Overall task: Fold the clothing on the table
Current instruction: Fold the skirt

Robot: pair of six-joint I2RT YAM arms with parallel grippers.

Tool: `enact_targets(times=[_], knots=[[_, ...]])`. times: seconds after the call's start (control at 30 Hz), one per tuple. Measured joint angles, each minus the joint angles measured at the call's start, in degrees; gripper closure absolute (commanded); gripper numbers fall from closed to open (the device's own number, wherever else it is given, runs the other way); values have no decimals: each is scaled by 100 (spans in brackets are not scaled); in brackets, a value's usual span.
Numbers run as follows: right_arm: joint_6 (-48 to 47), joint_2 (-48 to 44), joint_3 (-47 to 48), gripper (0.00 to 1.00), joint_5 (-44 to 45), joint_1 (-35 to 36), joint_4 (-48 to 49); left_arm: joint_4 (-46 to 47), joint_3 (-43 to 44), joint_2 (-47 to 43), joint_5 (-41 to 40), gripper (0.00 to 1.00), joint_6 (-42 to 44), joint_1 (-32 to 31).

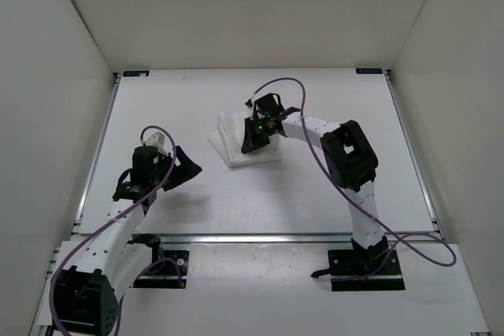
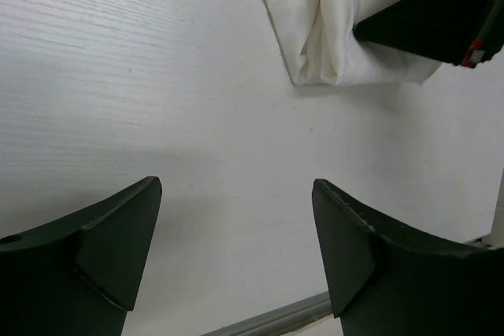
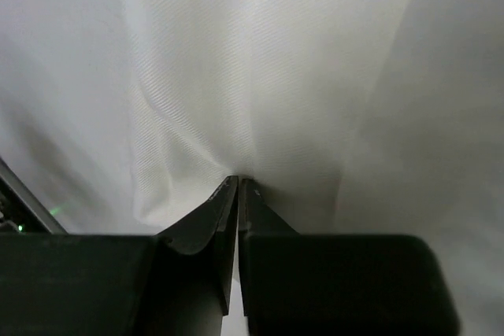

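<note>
Left arm bent, elbow low; left pincer (image 1: 185, 169) pointing right, jaws wide apart. Right arm stretched forward and leftward; right pincer (image 3: 238, 184) tips pressed together, nipping clothing (image 3: 236, 68).

Clothing (image 1: 231, 141) mid-table (image 1: 315, 194), right gripper (image 1: 250, 145) on it, left gripper (image 1: 189, 169) leftward

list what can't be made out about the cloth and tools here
- Top view: clothing partly hidden beneath the right tool; its fold layers too small to count.
- Right wrist view: clothing's edges cut off by the frame.
- Left wrist view: top edge cuts off most of the clothing.
</note>
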Motion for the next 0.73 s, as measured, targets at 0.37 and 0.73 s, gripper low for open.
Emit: enact_targets(times=[0.37, 0.73], knots=[[-439, -3604, -1248, 78, -131, -50, 144, -472, 579, 13, 577, 1, 435, -66], [-903, -4395, -2997, 71, 81, -1320, 15, -1440, 1058, 188, 525, 1, 1266, -678]])
